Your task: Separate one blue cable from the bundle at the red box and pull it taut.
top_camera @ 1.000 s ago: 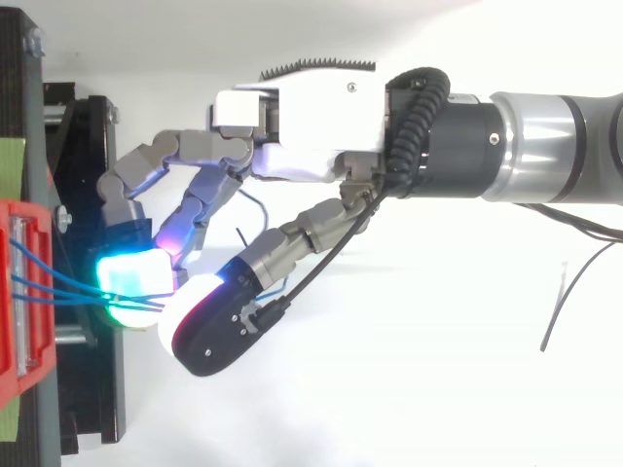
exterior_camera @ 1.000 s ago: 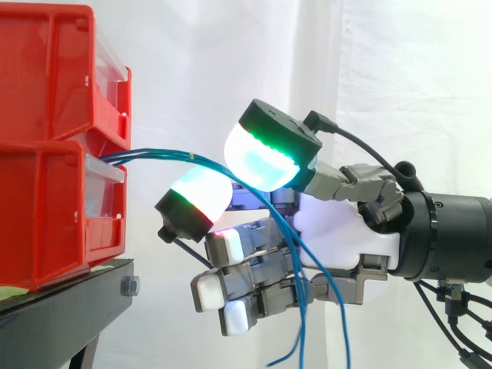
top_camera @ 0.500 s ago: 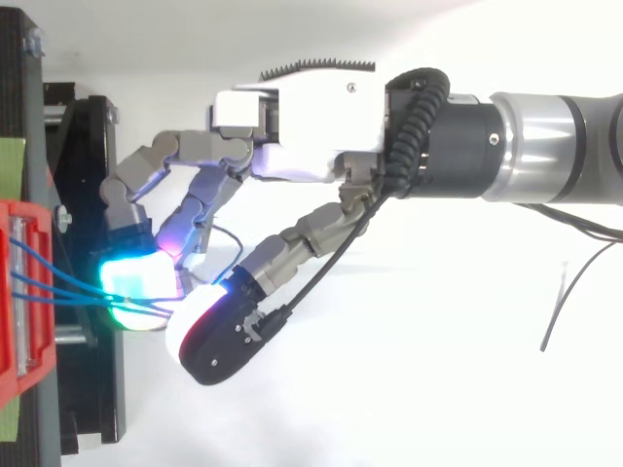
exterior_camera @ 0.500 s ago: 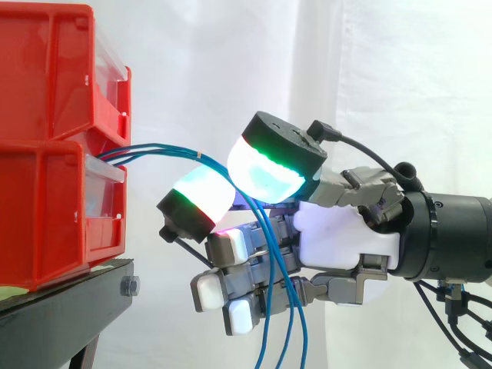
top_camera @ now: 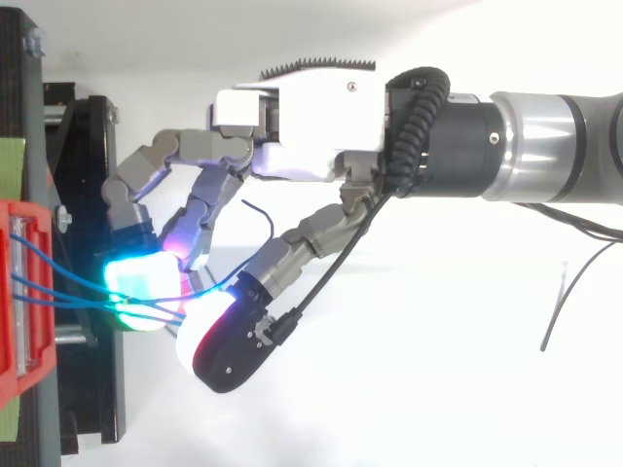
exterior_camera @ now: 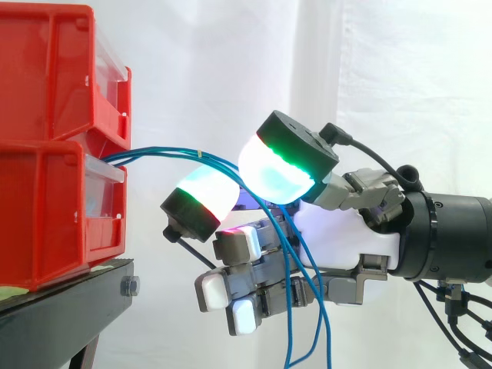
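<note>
Several thin blue cables [exterior_camera: 165, 154] leave the red bins [exterior_camera: 46, 146] at the left, arch to the right, then hang slack down past the palm [exterior_camera: 296, 307]. My hand [exterior_camera: 346, 238] comes in from the right, level with the lower bin. Its fingers are curled, and the cables run between the big green-cyan thumb pad [exterior_camera: 284, 165] and a cyan fingertip [exterior_camera: 201, 201]. From above, the cables [top_camera: 58, 282] fan out from the bin [top_camera: 19, 292] and pass through a small gap between those two pads. The hand [top_camera: 292, 136] sits just right of the bins.
The bins stand stacked on a black stand [exterior_camera: 61, 315] whose edge juts out below the hand's fingertips. A white curtain hangs behind. A thin dark wire [top_camera: 565, 302] dangles at the right in the top view.
The thumb pad has swung slightly to the right, away from the cyan fingertip, opening a small gap. The cables below the hand have shifted and hang closer to the palm.
</note>
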You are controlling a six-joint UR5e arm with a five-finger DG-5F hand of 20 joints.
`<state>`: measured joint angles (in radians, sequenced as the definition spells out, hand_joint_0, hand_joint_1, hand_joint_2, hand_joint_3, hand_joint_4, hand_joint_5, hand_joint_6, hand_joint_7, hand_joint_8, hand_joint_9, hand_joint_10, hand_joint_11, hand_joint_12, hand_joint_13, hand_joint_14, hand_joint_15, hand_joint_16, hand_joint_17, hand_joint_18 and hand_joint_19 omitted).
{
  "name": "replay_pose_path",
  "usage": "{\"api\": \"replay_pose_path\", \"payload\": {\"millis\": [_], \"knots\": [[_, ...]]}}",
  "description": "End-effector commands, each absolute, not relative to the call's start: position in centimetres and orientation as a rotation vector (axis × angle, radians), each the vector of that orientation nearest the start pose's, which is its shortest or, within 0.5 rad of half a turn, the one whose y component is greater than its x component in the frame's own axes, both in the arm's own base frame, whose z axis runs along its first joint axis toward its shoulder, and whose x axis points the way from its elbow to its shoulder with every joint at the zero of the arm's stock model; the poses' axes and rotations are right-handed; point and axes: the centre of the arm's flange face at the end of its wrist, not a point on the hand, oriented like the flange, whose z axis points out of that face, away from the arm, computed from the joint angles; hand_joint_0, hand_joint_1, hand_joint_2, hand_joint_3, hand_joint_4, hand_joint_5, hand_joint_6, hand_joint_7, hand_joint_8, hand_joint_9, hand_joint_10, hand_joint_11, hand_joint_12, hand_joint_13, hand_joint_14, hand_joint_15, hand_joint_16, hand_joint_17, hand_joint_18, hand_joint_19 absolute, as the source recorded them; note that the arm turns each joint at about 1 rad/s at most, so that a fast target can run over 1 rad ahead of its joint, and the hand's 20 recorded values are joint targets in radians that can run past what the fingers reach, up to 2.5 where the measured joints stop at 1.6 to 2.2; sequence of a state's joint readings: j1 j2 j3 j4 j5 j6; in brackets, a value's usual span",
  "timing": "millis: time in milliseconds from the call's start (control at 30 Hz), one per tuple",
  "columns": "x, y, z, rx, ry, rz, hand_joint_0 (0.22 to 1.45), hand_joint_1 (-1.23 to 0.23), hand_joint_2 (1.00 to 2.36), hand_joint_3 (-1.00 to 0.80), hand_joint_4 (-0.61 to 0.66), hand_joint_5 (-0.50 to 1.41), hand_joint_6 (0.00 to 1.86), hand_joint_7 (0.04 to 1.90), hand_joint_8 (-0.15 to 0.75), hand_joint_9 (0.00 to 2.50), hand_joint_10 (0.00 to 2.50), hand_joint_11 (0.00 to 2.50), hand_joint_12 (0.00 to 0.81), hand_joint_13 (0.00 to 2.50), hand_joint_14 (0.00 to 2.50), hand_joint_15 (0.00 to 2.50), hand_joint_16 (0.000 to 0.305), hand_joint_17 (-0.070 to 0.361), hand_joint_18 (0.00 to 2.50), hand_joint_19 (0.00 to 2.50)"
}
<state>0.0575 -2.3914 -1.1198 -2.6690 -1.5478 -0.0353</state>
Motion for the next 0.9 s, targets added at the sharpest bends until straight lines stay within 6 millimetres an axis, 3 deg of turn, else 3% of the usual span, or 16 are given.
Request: {"api": "replay_pose_path", "payload": {"millis": [0, 267, 433, 633, 867], "knots": [[79.23, -9.08, 22.16, 1.095, 1.170, 1.257, 0.56, -0.81, 1.00, -0.50, 0.07, -0.13, 0.82, 1.07, 0.309, 1.10, 0.02, 0.94, 0.365, 0.90, 0.02, 0.61, 0.047, 0.105, 0.80, 0.71], [79.22, -9.08, 22.28, 1.094, 1.169, 1.257, 0.53, -0.76, 1.00, -0.50, 0.09, -0.11, 0.78, 1.08, 0.321, 1.14, 0.02, 0.94, 0.372, 0.91, 0.02, 0.61, 0.048, 0.108, 0.82, 0.72], [79.23, -9.06, 22.16, 1.094, 1.171, 1.258, 0.62, -0.75, 1.00, -0.50, 0.05, -0.11, 0.77, 1.14, 0.312, 1.13, 0.02, 0.93, 0.360, 0.90, 0.02, 0.62, 0.046, 0.103, 0.79, 0.74], [79.21, -9.17, 22.14, 1.095, 1.173, 1.257, 0.60, -0.82, 1.02, -0.19, -0.01, -0.14, 0.84, 1.17, 0.318, 1.11, 0.02, 0.94, 0.369, 0.91, 0.02, 0.62, 0.047, 0.105, 0.81, 0.74], [79.18, -9.29, 22.26, 1.095, 1.170, 1.256, 0.62, -0.88, 1.02, -0.12, -0.09, -0.16, 0.88, 1.16, 0.317, 1.07, 0.02, 0.95, 0.373, 0.89, 0.02, 0.61, 0.047, 0.106, 0.80, 0.74]]}}
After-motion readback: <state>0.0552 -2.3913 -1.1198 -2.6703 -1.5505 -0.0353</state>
